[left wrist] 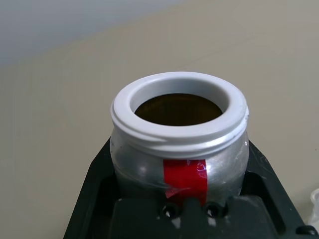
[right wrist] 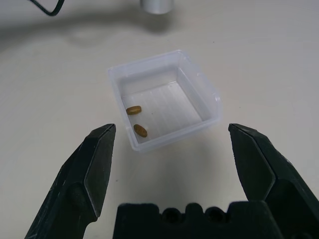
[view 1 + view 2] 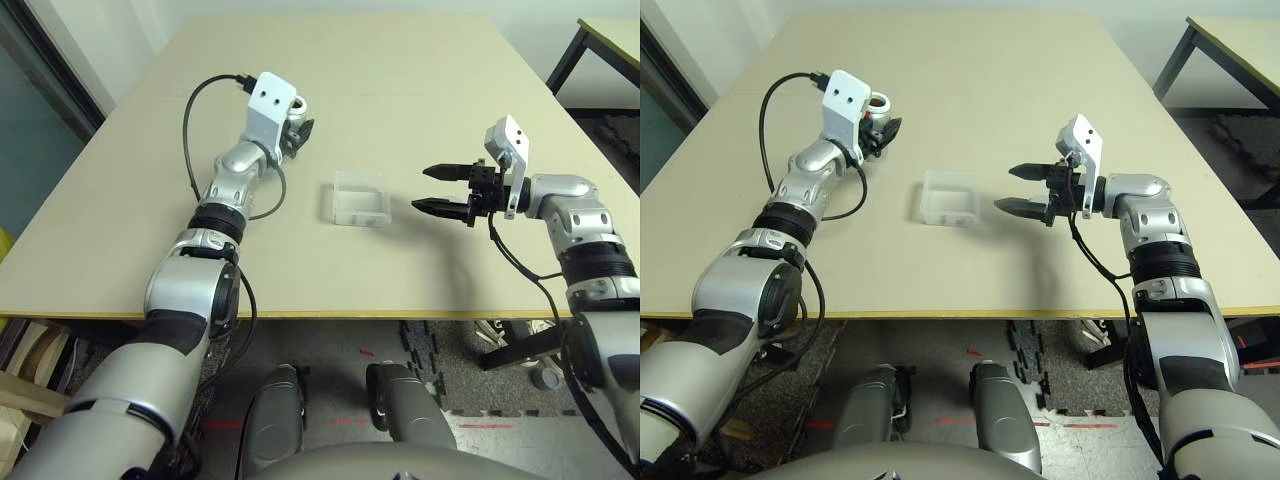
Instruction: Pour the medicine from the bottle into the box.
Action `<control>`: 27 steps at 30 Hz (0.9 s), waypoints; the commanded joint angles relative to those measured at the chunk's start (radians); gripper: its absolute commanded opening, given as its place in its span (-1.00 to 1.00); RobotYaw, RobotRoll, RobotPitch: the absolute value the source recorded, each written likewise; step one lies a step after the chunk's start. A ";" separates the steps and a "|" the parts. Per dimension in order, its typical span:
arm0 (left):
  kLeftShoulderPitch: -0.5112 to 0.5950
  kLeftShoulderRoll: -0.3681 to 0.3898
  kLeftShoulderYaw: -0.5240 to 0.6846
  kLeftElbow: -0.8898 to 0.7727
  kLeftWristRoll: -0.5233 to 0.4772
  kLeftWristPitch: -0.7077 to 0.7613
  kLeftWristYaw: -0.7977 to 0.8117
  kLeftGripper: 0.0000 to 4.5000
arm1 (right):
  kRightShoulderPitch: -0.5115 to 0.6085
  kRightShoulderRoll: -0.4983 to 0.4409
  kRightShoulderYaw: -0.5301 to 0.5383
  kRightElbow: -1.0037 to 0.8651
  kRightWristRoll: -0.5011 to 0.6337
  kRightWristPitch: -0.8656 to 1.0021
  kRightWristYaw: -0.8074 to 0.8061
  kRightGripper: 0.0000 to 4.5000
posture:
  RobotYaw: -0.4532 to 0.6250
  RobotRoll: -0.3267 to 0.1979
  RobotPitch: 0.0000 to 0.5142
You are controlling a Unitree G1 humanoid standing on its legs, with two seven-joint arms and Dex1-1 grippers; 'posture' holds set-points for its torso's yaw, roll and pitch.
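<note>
The left tool (image 1: 187,209) is clamped on the bottle (image 1: 179,144), with one black finger (image 1: 92,189) against each side of the silver body. The bottle stands upright and uncapped: its white threaded rim faces up, the interior looks dark, and the red stripe on its side faces the left wrist camera. In the head views the bottle (image 3: 878,104) sits at the far left portion of the table (image 3: 400,80), beyond and to the left of the box (image 3: 359,197), and well apart from it. Whether the bottle's base touches the table cannot be determined.

The box is a clear, low-walled tub resting flat on the table, roughly midway between the two arms. Two small brownish pellets of the medicine (image 2: 137,120) lie on its ribbed floor, close together near one wall. One pellet lies just beside the other without visible contact.

The right tool (image 3: 440,190) hovers above the table just to the right of the box, fingers pointing toward it. Its fingers (image 2: 97,164) are spread wide and hold nothing. In the right wrist view the box (image 2: 164,99) appears between and beyond the two fingertips, apart from both.

A black cable (image 3: 190,110) loops from the left wrist over the table.
</note>
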 commanded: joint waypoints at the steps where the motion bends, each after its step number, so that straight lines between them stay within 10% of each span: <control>1: 0.053 -0.017 0.011 -0.030 -0.026 0.022 0.013 0.18 | 0.005 -0.006 0.007 -0.003 -0.005 -0.008 0.005 1.00 | -0.30 0.25 -0.59; 27: 0.141 -0.056 -0.002 0.030 -0.022 -0.112 0.030 0.18 | -0.013 -0.012 0.011 0.004 -0.012 -0.014 0.008 1.00 | -0.33 0.25 -0.60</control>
